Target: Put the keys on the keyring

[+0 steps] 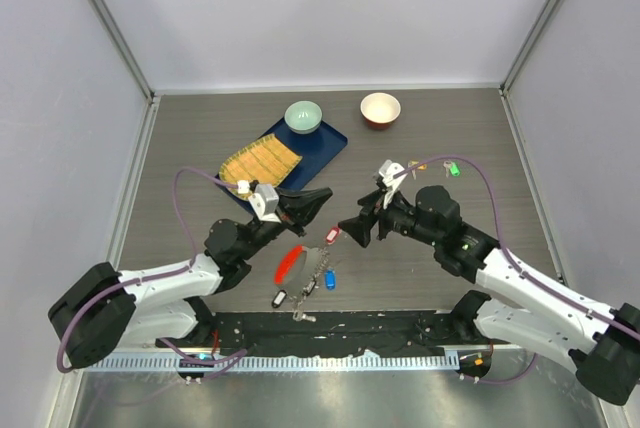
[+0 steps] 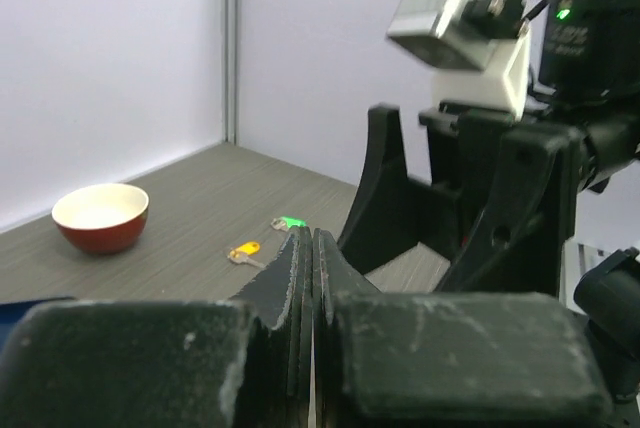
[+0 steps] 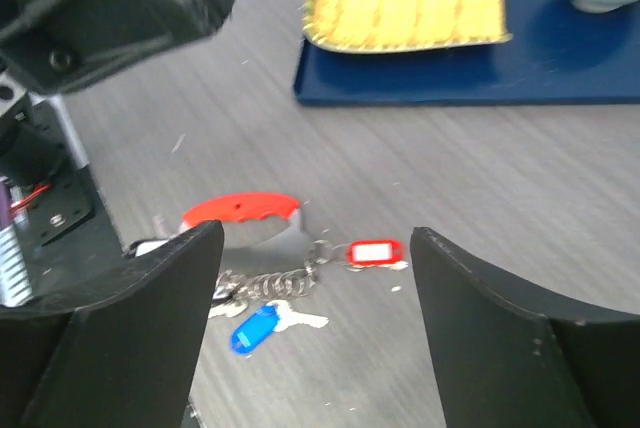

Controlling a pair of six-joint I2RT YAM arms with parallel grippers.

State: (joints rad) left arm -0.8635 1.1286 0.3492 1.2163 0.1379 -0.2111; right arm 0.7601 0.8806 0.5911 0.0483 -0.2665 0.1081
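Left gripper [image 2: 306, 238] up close: clenched tight, nothing pinched. Facing it, right gripper [image 3: 317, 233]: released and wide, empty, poised above the keyring [image 3: 240, 214]. Keyring flat on the table [image 1: 390, 278] between the two arms, red loop toward the left, red tag [image 3: 375, 251] and blue tag [image 3: 257, 328] splayed off the chain. Black key [image 1: 279, 298] just beside the bunch; cannot tell whether hooked on. Yellow key [image 2: 243, 251] and green key [image 2: 291, 222] well apart from it, loose on the far right near the right arm's cable [image 1: 478, 166].

Likely trouble: closing on the slack chain rather than the loop, so dragging the bunch or letting it slip. Could also bump finger against finger, given such close quarters. Might sweep the green key away with the cable on any swing of the right arm. Tiny flat keys: easy to skate off or flick when pinched from the table. Without the loop pinned, threading apt to push the whole bunch along.
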